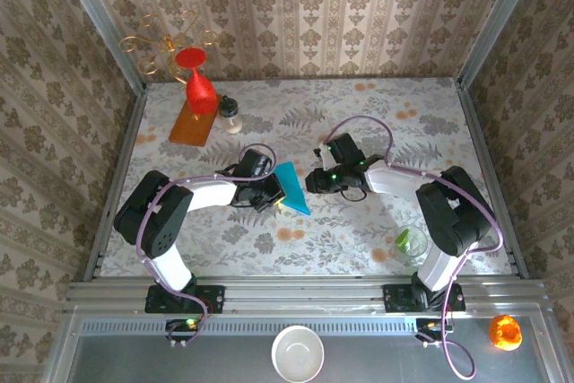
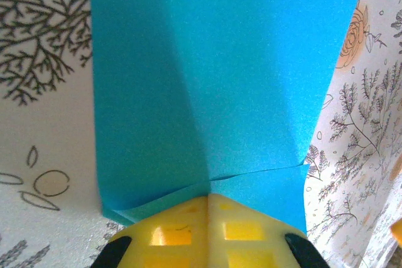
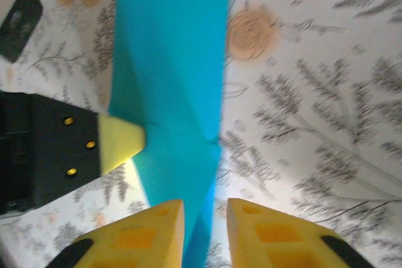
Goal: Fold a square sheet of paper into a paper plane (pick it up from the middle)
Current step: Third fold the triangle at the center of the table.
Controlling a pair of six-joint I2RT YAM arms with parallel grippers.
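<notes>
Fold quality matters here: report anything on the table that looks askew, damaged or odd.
The teal paper looks slightly askew: near the left gripper, which pinches it shut, a layer's edge runs slanted rather than square with the crease. No tear shows. The right gripper is partly open, just off the paper's edge.

Paper off the edges, fingertips clipped!
Left wrist: the teal paper (image 2: pixel 207 73) runs out past the top edge, and its near edge vanishes between the yellow fingers (image 2: pixel 169 233) of the left gripper (image 2: pixel 207 200), themselves cut off at the bottom. Right wrist: the paper's lower tip leaves the frame between the fingers (image 3: pixel 270 233) of the right gripper (image 3: pixel 205 208), and the table (image 3: pixel 326 123) is smeared soft. From above, the green thing (image 1: pixel 404 239) in the glass (image 1: pixel 420 250) is too small to name.
</notes>
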